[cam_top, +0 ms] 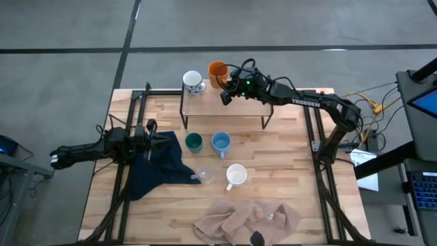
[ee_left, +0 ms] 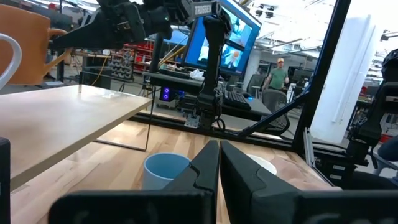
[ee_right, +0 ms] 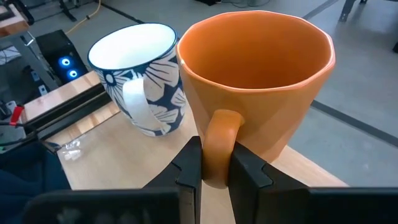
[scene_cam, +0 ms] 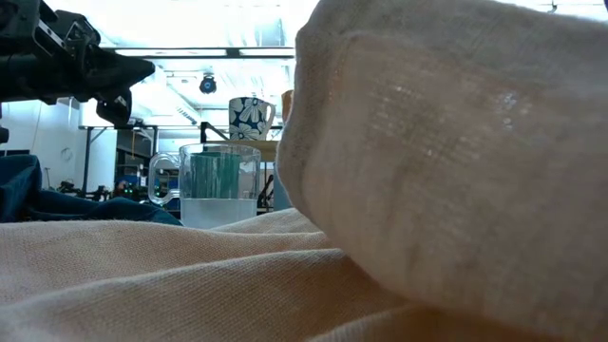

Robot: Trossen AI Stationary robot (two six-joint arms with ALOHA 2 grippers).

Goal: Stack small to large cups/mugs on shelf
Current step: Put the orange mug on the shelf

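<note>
The large light-wood desk (cam_top: 287, 178) with black rails is seen from above, carrying everything else. Toward its far edge stands the small rectangular light-wood shelf (cam_top: 225, 102) on thin black metal legs. At the near edge a crumpled beige cloth (cam_top: 246, 220) is spread, and it fills most of the low view. On the left side a dark blue cloth (cam_top: 156, 167) is draped.

The right arm is reached across the shelf, and its right gripper (ee_right: 214, 163) is clenched on the handle of the orange faceted mug (ee_right: 258, 81), which is held upright at the shelf's far edge. Whether the mug's base is resting on the board cannot be told. Just beside it, the white mug with a dark floral pattern (cam_top: 193, 83) is set on the shelf at its far left corner.

The left arm is held well above the desk at its left side, with the left gripper (ee_left: 219, 163) above the blue cloth; its jaws are pressed together with nothing between them.

In front of the shelf, on the desk, the dark green mug (cam_top: 194, 142) and the light blue mug (cam_top: 220, 143) are placed side by side. Nearer the front, the plain white mug (cam_top: 235, 175) is found, and to its left the small clear glass cup (cam_top: 203, 175) at the blue cloth's edge.
</note>
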